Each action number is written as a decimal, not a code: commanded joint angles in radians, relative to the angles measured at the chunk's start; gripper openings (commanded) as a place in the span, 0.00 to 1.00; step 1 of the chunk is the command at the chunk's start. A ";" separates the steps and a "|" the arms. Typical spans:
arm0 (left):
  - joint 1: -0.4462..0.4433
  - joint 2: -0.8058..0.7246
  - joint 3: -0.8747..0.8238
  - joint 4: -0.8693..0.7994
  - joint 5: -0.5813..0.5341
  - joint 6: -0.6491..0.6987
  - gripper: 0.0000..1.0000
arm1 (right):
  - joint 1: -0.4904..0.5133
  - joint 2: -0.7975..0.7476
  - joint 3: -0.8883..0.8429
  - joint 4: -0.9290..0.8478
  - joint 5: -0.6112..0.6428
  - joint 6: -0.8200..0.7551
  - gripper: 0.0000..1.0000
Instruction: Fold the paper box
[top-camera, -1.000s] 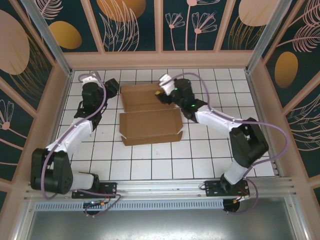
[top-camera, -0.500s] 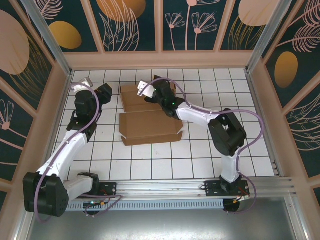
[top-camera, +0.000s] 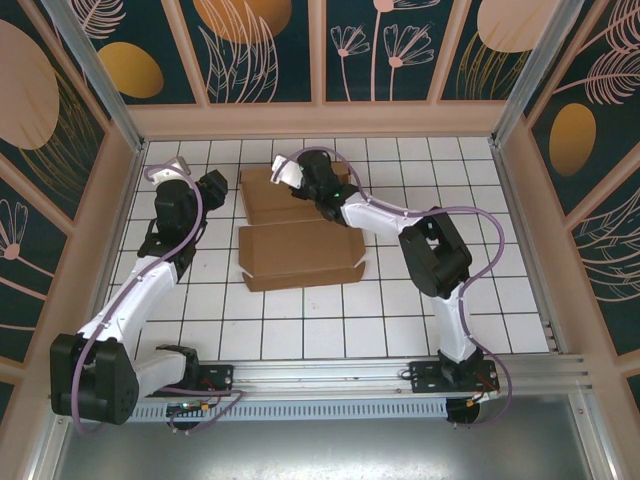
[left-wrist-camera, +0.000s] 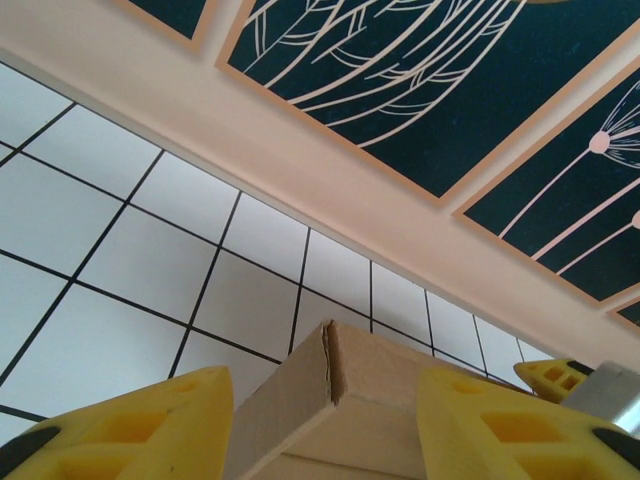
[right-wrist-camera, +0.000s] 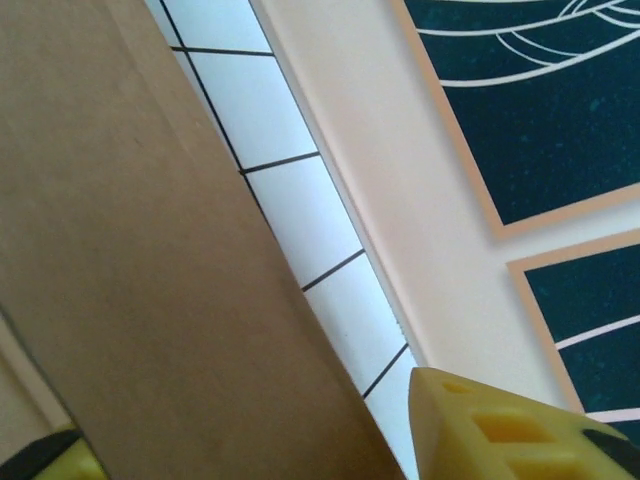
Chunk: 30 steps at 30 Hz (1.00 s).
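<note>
The paper box (top-camera: 300, 255) is brown corrugated cardboard lying mid-table, its front part a shallow tray with raised walls and its rear part (top-camera: 272, 198) behind it. My left gripper (top-camera: 222, 185) is at the rear part's left end. In the left wrist view a cardboard corner (left-wrist-camera: 335, 385) fills the gap between the yellow fingers (left-wrist-camera: 130, 425) of my left gripper (left-wrist-camera: 320, 435). My right gripper (top-camera: 298, 180) reaches over the rear part's back edge. In the right wrist view a cardboard panel (right-wrist-camera: 150, 260) stands between the jaws of my right gripper (right-wrist-camera: 280, 450), with a gap to the right finger (right-wrist-camera: 520, 430).
White tiled floor (top-camera: 420, 300) surrounds the box, with open room in front and to the right. A beige wall base (top-camera: 320, 120) runs close behind the box. Side walls (top-camera: 95, 240) stand left and right. The metal rail (top-camera: 330, 372) holds the arm bases.
My right arm has swung left across the rear part of the box and its jaws have narrowed around the panel. The left arm shifted slightly. The box has stayed put.
</note>
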 joint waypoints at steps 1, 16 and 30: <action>0.006 0.001 -0.008 0.026 0.014 -0.001 0.51 | -0.053 0.042 0.056 -0.097 -0.057 0.110 0.41; 0.006 0.020 -0.009 0.054 0.042 -0.010 0.51 | -0.284 0.179 0.209 -0.388 -0.382 0.466 0.32; 0.005 -0.014 -0.002 0.048 0.037 -0.035 0.52 | -0.315 0.019 -0.088 -0.388 -0.453 0.955 0.41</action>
